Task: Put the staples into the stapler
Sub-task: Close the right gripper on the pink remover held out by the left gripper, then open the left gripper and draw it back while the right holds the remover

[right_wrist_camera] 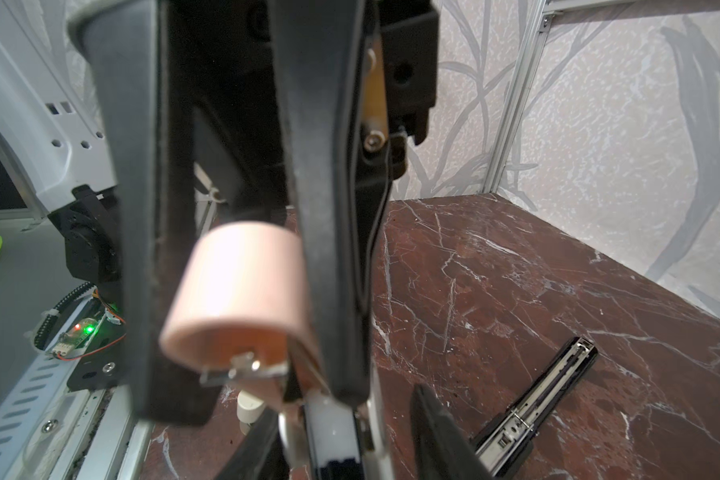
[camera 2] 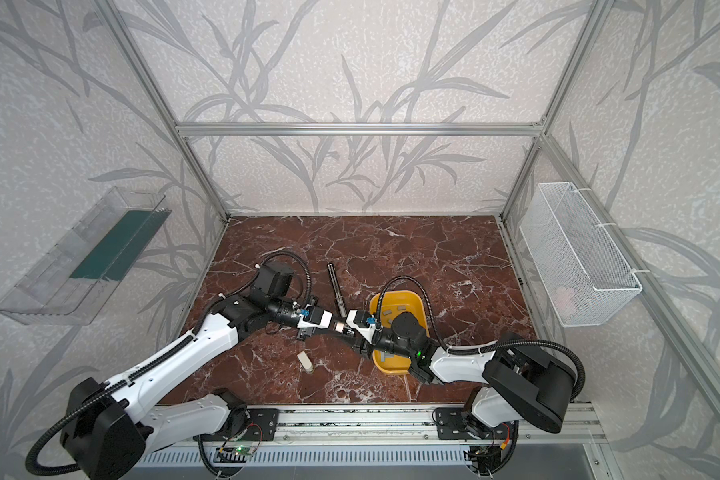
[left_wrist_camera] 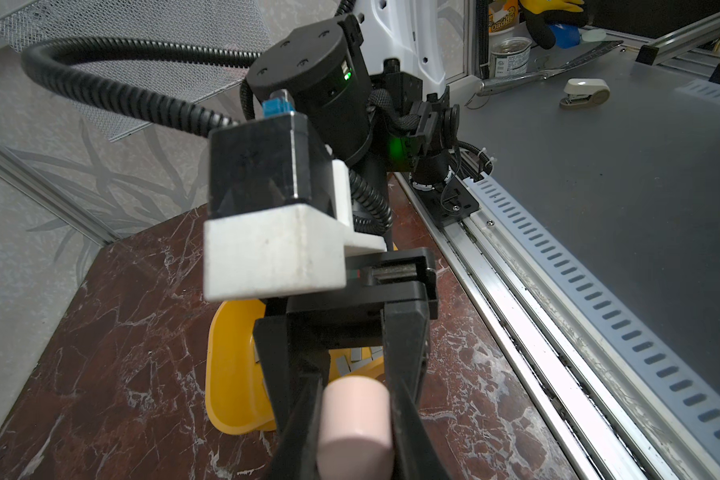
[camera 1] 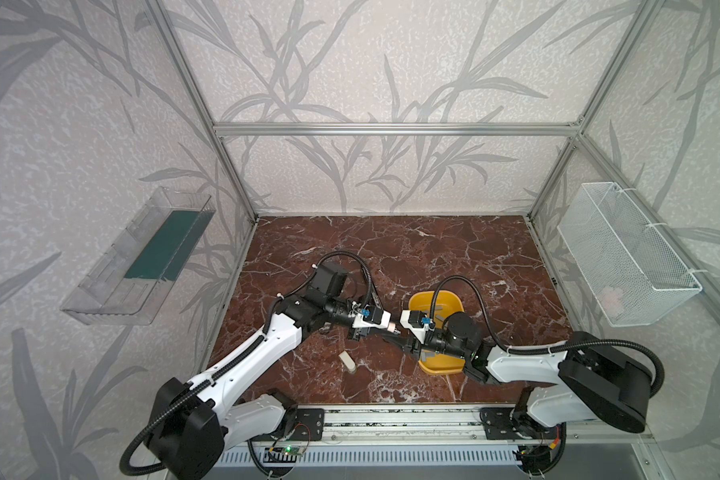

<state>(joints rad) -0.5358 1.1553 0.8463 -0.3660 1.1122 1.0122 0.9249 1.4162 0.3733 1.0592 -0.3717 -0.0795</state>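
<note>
left wrist: fingers [left_wrist_camera: 416, 457] clamped on stapler [left_wrist_camera: 356, 424]

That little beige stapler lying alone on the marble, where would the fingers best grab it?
Probably from straight above, closing on the two long sides of the beige stapler, near its middle. It lies on the marble table with bare surface all round, and its width is narrower than its length.

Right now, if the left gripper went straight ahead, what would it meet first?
The right gripper: it faces the left gripper head-on, at the pink stapler's tip. Depth is unclear; they may already touch.
</note>
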